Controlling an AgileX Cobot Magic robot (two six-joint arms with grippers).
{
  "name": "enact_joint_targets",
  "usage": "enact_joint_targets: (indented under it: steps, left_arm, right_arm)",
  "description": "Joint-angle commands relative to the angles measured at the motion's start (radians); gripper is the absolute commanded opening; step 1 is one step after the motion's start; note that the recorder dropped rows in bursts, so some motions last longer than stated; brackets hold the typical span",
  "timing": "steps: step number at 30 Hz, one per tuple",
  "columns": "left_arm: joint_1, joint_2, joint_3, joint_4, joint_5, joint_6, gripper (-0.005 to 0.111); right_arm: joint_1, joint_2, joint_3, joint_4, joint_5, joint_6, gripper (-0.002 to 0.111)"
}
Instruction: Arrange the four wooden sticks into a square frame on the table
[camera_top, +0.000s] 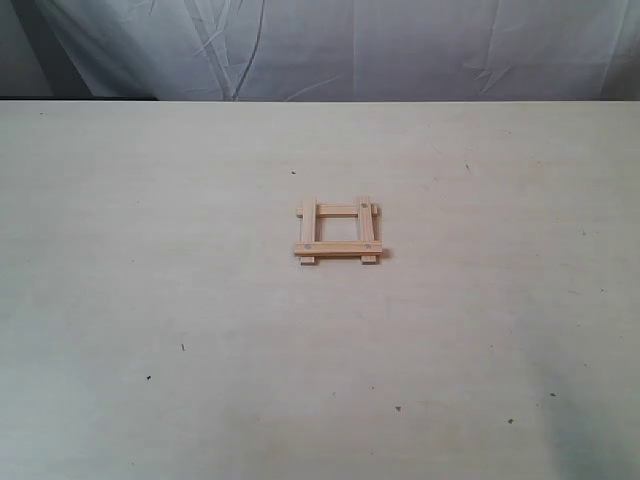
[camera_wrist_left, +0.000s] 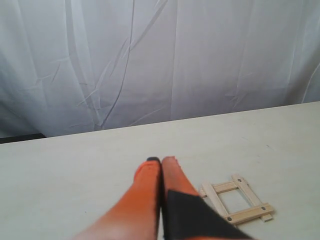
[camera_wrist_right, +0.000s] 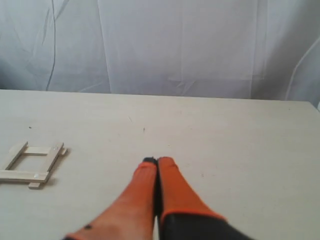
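The four wooden sticks lie crossed as a small square frame (camera_top: 338, 231) in the middle of the table (camera_top: 150, 250), ends sticking out a little at the corners. The same frame (camera_wrist_left: 237, 199) shows in the left wrist view just beside my left gripper (camera_wrist_left: 161, 161), which is shut with nothing in it and apart from the wood. In the right wrist view the frame (camera_wrist_right: 31, 163) lies well off to the side of my right gripper (camera_wrist_right: 157, 161), also shut and empty. Neither gripper appears in the exterior view.
A wrinkled grey-white cloth (camera_top: 330, 45) hangs behind the table's far edge. Tiny dark specks (camera_top: 183, 347) dot the cream tabletop.
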Motion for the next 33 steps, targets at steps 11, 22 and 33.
enact_joint_targets:
  steps: [11,22,33]
  left_arm:
    - [-0.007,-0.008,0.002,0.115,-0.012,-0.005,0.000]
    - [-0.007,-0.008,0.002,0.164,-0.012,-0.005,0.000]
    - [-0.004,-0.029,0.002,0.310,-0.010,0.014,0.000]
  right_arm:
    - [-0.007,-0.069,0.163,-0.008,-0.007,0.009,0.000]
    - [-0.007,-0.069,0.163,-0.008,-0.007,0.009,0.000]
    - [-0.007,-0.069,0.163,0.019,-0.005,0.009,0.000]
